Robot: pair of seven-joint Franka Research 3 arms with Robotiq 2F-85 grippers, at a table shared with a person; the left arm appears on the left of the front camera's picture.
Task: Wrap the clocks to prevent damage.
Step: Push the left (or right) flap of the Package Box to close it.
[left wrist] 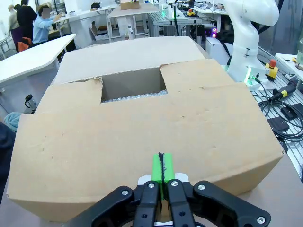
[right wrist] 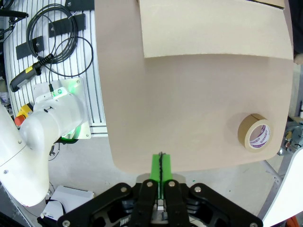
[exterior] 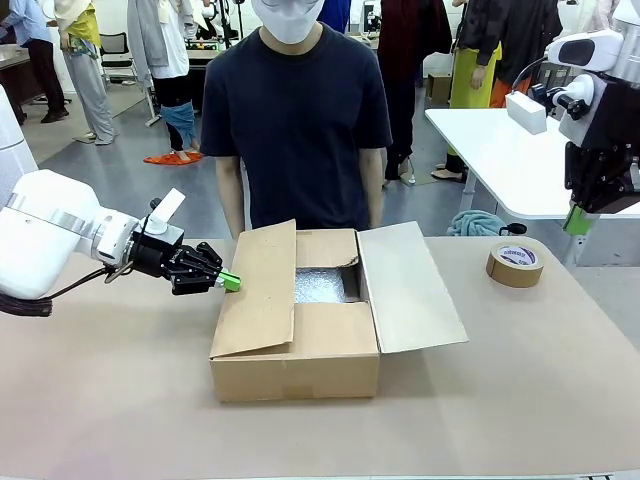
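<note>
Clock box: my left gripper (pinched closed, empty) sits at the raised left flap; I'd push high and steady to fold it flat.

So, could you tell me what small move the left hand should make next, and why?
Probably push the left flap over and down onto the box: the shut left hand is at its outer face, the flap stands half raised, and bubble wrap shows through the gap.

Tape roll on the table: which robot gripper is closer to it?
Right. The right gripper hangs above the tape roll, slightly to its right; the left gripper is far off, at the left flap of the cardboard box.
</note>
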